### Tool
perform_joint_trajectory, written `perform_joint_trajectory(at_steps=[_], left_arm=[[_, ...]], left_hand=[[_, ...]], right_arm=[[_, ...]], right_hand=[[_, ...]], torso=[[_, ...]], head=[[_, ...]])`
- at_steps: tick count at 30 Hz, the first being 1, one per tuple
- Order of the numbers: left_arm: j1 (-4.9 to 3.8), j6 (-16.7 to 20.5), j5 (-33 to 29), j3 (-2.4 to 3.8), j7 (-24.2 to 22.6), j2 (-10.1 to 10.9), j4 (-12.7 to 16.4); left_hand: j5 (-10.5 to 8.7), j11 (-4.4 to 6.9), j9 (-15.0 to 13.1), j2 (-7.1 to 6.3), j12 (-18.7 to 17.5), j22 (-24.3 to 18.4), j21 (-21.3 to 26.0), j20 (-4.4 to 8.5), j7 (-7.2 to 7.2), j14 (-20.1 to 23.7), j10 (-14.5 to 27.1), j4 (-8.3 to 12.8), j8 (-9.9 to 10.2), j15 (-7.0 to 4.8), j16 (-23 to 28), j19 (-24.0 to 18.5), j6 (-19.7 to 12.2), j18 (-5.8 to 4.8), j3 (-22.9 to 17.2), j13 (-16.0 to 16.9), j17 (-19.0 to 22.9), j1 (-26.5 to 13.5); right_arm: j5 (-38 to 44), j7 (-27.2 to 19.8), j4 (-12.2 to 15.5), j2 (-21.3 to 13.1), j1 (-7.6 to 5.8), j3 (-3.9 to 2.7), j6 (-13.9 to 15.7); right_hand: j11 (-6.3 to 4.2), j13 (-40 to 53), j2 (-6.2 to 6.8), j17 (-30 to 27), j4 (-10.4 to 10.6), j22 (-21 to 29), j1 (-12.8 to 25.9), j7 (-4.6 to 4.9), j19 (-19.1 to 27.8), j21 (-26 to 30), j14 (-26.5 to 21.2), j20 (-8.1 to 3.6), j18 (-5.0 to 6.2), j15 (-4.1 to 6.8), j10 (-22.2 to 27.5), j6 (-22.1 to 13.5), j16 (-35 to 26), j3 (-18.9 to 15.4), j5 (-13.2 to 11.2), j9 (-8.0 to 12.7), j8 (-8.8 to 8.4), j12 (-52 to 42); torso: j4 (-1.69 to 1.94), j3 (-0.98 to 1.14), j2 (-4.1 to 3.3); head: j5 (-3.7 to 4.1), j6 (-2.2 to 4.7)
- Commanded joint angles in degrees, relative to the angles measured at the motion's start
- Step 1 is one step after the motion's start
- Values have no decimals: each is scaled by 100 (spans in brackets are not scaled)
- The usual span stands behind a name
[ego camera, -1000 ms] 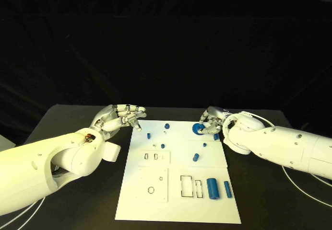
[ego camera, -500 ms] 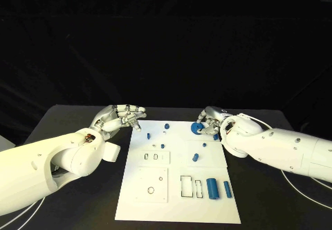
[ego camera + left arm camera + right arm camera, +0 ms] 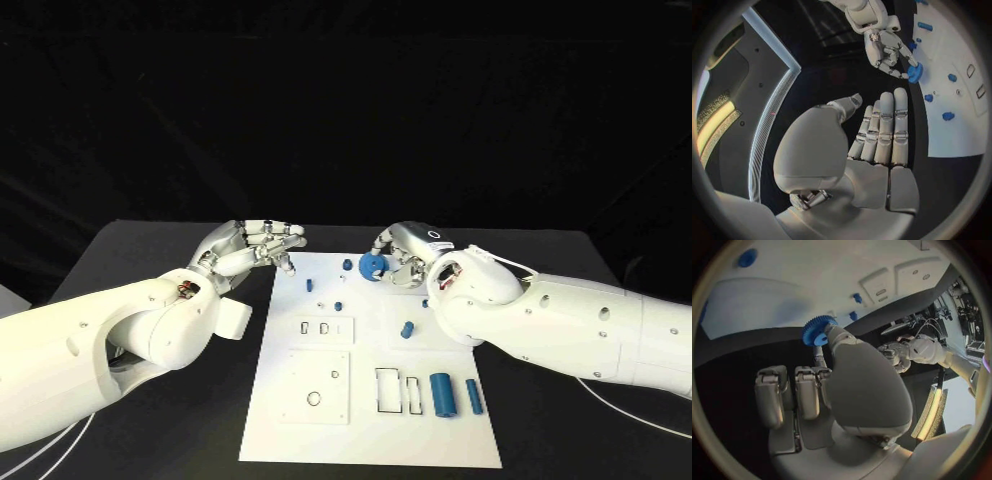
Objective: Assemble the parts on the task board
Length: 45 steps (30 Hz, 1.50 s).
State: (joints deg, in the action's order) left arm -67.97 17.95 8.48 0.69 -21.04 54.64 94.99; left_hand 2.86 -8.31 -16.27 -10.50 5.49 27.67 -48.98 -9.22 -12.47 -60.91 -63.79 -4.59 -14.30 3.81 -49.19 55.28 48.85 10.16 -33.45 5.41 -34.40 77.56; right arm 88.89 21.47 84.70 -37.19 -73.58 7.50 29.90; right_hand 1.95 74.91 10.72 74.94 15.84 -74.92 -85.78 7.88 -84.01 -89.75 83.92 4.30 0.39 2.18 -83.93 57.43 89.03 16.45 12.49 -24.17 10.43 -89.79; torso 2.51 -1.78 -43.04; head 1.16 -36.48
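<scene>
Right hand (image 3: pixel 405 252), fingers pinching small blue toothed gear (image 3: pixel 371 266), has carried it leftward over white task board (image 3: pixel 368 400), toward upper-centre; placement looks next. Left hand (image 3: pixel 257 245) holds nothing, fingers loosely apart.

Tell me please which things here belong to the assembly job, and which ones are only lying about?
Belonging to the job:
- task board
- blue gear, held in the right hand
- two blue cylinders near the board's front
- small blue parts across the board's far half

Only there:
- black table
- left hand, holding nothing
</scene>
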Motion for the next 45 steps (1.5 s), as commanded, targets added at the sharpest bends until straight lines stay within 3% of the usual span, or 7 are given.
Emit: perform_joint_trajectory(at_steps=[1, 14, 21, 33, 45], left_arm=[[-6, -116, -17, 5, -33, -21, 8], [-6, -120, -17, 5, -31, -43, 6], [-7, -120, -17, 5, -30, -47, 7], [-7, -121, -17, 5, -27, -45, 1], [-7, -129, -17, 5, -25, -55, -3]], left_hand=[[-1, -12, -8, 39, -33, 5, -31, 13, -33, 45, 4, -5, 1, 4, -38, -44, -30, 32, -26, 8, 10, -14], [-2, -13, -11, 38, -33, 15, -47, 14, -33, 46, 4, 12, 0, 4, -39, -53, -30, 32, -45, 7, 13, -17], [-2, -13, -11, 38, -33, 15, -47, 14, -33, 46, 4, 12, 0, 4, -39, -53, -30, 32, -45, 7, 13, -17], [-2, -13, -11, 38, -33, 15, -47, 14, -33, 46, 4, 12, 0, 4, -39, -53, -30, 32, -45, 7, 13, -17], [-2, -13, -11, 38, -33, 15, -47, 14, -33, 46, 4, 12, 0, 4, -39, -53, -30, 32, -45, 7, 13, -17]], right_arm=[[441, 104, 53, 118, 2, 7, 124], [535, 137, -302, 695, 115, 67, -9], [554, 144, -553, 882, 203, 73, -106], [832, 334, -798, 1005, 256, 76, -107], [887, 420, -799, 1084, 284, 76, -148]], right_hand=[[-25, 1509, -33, 1338, -3, -1508, 67, -177, -599, -25, 572, -51, -39, 33, -607, 280, 37, 19, -20, -52, 152, -21], [-23, 1508, -18, 1331, 5, -1508, 94, -171, -599, -25, 571, -50, -39, 28, -606, 262, 34, 36, -43, -46, 143, -21], [-21, 1504, -12, 1331, 7, -1508, 102, -168, -599, -25, 571, -50, -39, 26, -603, 254, 34, 40, -47, -44, 139, -16], [-17, 1505, 2, 1330, 7, -1508, 114, -163, -599, -25, 570, -47, -39, 22, -603, 241, 34, 48, -54, -40, 133, -17], [-11, 1487, 23, 1320, 10, -1508, 132, -153, -599, -25, 569, -43, -39, 13, -588, 220, 30, 60, -55, -33, 122, 2]], torso=[[12, -4, -2], [15, -14, -9], [14, -5, -14], [2, -1, -3], [0, 5, -6]], head=[[11, -3], [1, -2], [-12, -23], [-29, -41], [-59, -20]])
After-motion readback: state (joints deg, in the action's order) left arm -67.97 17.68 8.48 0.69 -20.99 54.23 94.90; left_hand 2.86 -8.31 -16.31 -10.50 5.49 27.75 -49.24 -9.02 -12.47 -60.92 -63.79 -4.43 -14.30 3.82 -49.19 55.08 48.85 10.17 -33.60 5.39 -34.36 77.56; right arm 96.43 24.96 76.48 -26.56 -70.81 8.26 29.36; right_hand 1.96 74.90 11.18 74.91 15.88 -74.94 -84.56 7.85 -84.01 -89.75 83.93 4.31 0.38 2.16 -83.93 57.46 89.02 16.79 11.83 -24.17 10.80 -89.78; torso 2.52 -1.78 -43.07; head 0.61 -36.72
